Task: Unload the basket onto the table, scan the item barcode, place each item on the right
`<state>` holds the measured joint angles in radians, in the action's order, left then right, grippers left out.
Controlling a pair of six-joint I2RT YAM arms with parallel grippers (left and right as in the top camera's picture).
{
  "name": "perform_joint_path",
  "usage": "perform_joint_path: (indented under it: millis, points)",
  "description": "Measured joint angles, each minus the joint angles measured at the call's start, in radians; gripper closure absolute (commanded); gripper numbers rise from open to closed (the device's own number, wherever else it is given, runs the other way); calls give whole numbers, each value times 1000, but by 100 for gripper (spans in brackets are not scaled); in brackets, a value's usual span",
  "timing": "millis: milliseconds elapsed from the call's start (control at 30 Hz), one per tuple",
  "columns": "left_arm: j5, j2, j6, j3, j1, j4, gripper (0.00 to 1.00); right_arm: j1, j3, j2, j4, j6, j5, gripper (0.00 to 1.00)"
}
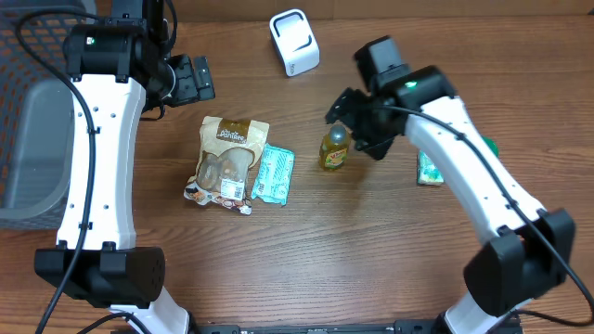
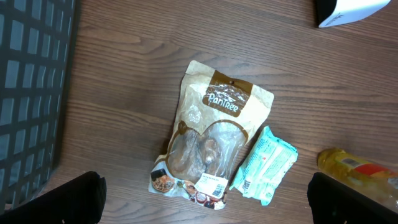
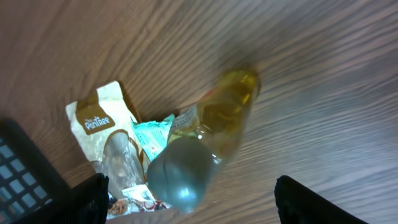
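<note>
Right gripper (image 1: 351, 125) hangs over the yellow bottle (image 1: 334, 148), just right of table centre. That's our item by the look of it. On the right wrist camera its grey cap (image 3: 181, 173) points up at the lens between the two fingertips (image 3: 93, 194), and neither one touches it. Jaws spread wide, nothing held. The bottle is blurred there, so I can't call whether it stands straight or leans.

From the bottle, the white scanner (image 1: 294, 42) sits at about eleven o'clock, well apart, near the far edge of the table. At nine o'clock lies the teal packet (image 1: 274, 173), touching the brown snack pouch (image 1: 227, 160) beyond it. At three o'clock a green packet (image 1: 430, 168) peeks out from under the right arm.

Left gripper (image 1: 195, 80) is up at ten o'clock, apart from everything, with its fingers fully spread and empty. Its camera looks down on the pouch and the teal packet. The dark mesh basket (image 1: 28, 139) fills the left edge.

My read is that this is the pick-up stage, with the scan not yet made. The next move calls for the right jaws to drop around the bottle's body below the cap and close squarely. The bottle is round and smooth and could twist or tip. Then comes a lift and a carry towards eleven o'clock, turning the label until the barcode faces the scanner. I can't see where that barcode sits.
</note>
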<state>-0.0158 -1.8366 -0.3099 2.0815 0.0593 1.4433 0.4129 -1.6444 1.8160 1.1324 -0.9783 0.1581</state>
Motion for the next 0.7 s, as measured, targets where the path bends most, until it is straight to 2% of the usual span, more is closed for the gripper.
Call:
perform_joint_path:
  millis: [500,700]
  points:
    - [0,0,0,0,0,0,0,27,31,26,-38,-244,-83,22]
    - [0,0,0,0,0,0,0,40,89,26,-100,-286,-96,22]
